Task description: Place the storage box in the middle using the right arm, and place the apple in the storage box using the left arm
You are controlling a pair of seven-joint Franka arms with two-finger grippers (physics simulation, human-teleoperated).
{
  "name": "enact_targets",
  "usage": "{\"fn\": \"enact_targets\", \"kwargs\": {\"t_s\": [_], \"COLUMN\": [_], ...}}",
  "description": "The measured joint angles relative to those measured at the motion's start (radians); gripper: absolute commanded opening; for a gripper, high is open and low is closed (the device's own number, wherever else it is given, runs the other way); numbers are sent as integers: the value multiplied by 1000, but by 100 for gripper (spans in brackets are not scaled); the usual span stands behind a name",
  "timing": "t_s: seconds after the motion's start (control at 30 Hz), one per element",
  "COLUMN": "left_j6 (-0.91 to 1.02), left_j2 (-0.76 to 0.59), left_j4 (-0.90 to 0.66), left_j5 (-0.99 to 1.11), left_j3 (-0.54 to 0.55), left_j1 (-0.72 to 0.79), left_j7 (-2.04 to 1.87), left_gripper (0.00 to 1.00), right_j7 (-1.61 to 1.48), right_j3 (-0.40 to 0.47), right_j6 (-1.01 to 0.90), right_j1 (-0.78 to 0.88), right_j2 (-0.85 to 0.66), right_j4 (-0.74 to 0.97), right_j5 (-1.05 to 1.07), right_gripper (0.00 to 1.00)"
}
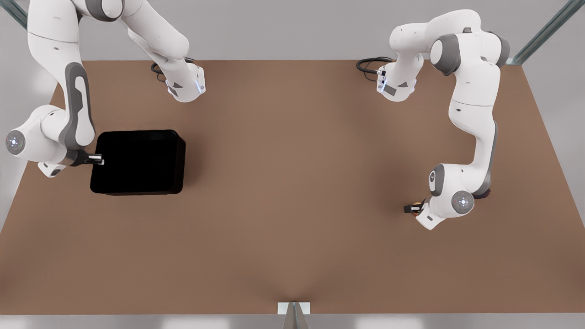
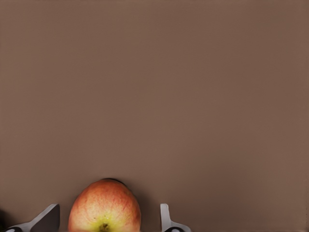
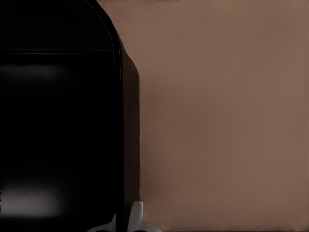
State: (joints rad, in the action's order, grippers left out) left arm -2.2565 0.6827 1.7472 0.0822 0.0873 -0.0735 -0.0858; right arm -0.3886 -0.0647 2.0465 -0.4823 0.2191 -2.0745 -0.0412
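The right arm [image 1: 68, 114] reached down at the front view's left, its forearm bent low over the worktop [image 1: 292, 205]. The right gripper [image 1: 97, 159] sat on the wall of the storage box [image 1: 137, 162] that faced the worktop's left edge. In the right wrist view, the right gripper's fingers [image 3: 137, 217] straddled that thin black wall, closed on the rim. The storage box [image 3: 58, 121] stood flat on the brown surface near the left edge, well away from the middle.

The left arm [image 1: 475, 137] folded down at the front view's right, its wrist low near the worktop's right edge. The left gripper [image 1: 413, 209] pointed toward the middle of the worktop. In the left wrist view, the left gripper's fingers [image 2: 166, 220] stood spread on either side of the apple [image 2: 105, 208], with a gap on each side. The apple rested on the worktop, pinkish-red with a yellow patch.

The worktop was plain brown board. Black cables [image 1: 370, 66] looped by the arm bases at its far edge, against a pale grey wall [image 1: 292, 27].
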Motion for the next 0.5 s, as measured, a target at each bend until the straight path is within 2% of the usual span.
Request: {"fn": "enact_targets", "kwargs": {"t_s": [0.13, 0.17, 0.33, 0.5], "left_j6": [2, 0, -1, -2], "left_j2": [-2, -2, -1, 0], "left_j4": [0, 0, 0, -1], "left_j5": [0, 0, 0, 0], "left_j3": [0, 0, 0, 0], "left_j1": [1, 0, 0, -1], "left_j7": [-2, -2, -2, -2], "left_gripper": [100, 100, 100, 100], "right_j7": [392, 431, 572, 822], "right_j3": [-280, -309, -311, -311], "right_j6": [-142, -143, -156, -163], "right_j1": [13, 30, 254, 495], "right_j2": [85, 93, 171, 330], "right_j4": [215, 229, 368, 591], "right_j5": [4, 4, 66, 64], "right_gripper": [21, 21, 21, 21]}}
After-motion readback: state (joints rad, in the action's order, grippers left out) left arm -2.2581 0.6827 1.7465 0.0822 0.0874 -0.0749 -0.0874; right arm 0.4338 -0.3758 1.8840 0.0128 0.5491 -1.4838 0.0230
